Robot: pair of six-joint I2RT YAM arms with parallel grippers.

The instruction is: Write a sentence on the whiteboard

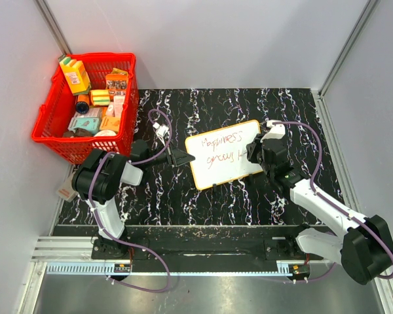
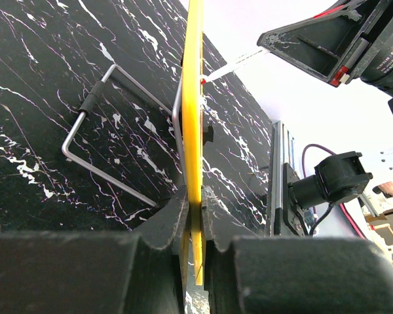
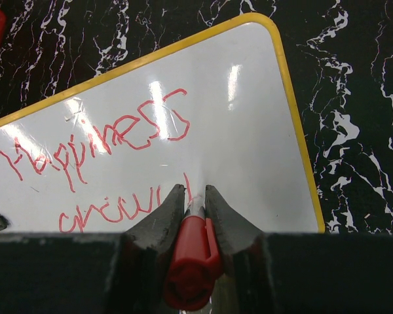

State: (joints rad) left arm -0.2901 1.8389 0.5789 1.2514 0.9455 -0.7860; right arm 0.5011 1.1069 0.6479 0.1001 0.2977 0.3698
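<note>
Centre frame, the left end effector pinches the edge of the small yellow-rimmed white whiteboard; the right end effector grips a red marker, the red handwritten sentence apparently midway through its second line.

Black tabletop veined with white marble streaks lies under the left fingers and right fingers — pale grey walls rise beyond them and to both sides, an aluminium rail behind them, evenly lit.
</note>
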